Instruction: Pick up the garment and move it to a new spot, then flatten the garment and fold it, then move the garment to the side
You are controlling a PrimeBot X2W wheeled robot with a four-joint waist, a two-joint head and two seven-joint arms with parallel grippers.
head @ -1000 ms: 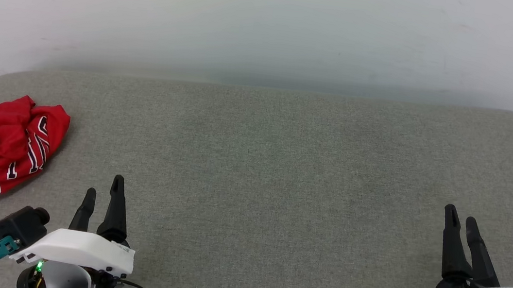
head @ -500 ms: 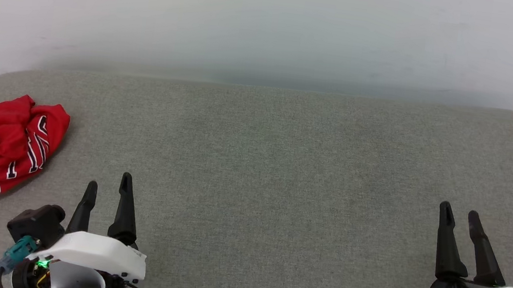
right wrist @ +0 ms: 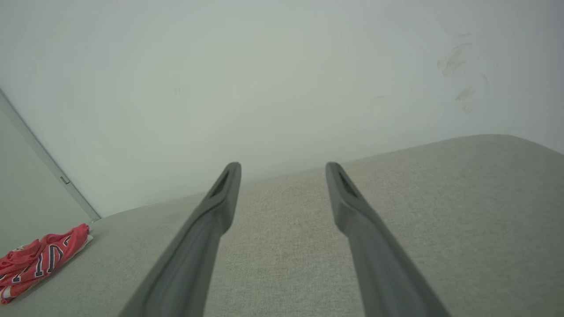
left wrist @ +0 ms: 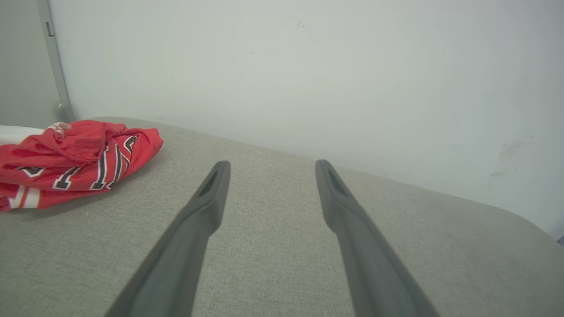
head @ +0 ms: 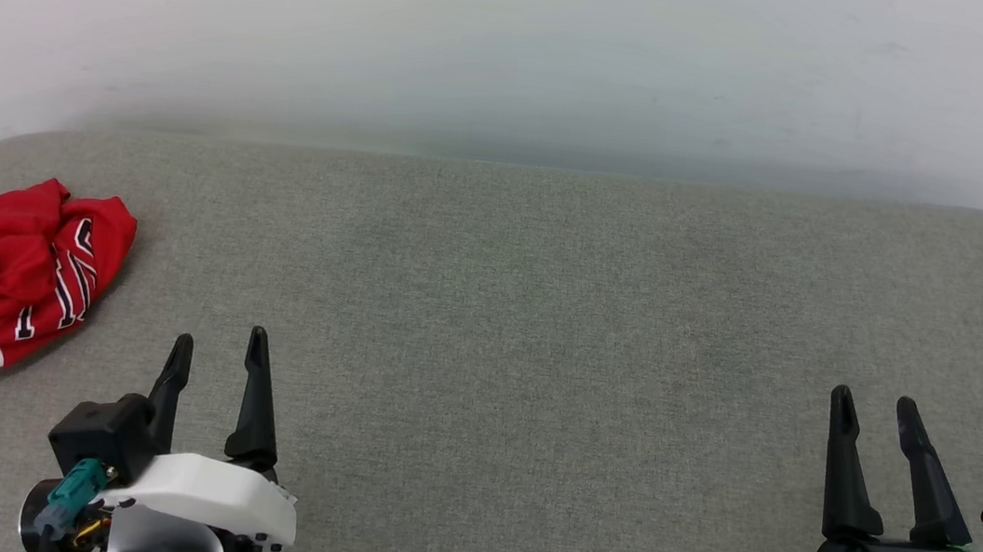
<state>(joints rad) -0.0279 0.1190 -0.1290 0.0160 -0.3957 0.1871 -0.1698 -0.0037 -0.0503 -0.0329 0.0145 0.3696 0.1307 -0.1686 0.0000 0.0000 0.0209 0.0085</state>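
It looks like a plain test lab: a grey padded surface (head: 542, 320) lies under the left gripper (head: 221, 337) and right gripper (head: 873, 398), a scuffed bare wall (head: 521, 36) ahead.

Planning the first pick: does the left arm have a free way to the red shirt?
Probably yes: only bare cushion lies between the open left claw and the crumpled garment, nothing blocking.

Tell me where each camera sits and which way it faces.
Head view: on the head, looking down at the grey cushion; left gripper and right gripper at bottom.
Left wrist view: left wrist, facing the wall along its fingers.
Right wrist view: right wrist, likewise, along its own fingers.
Shared: all show the crumpled garment.
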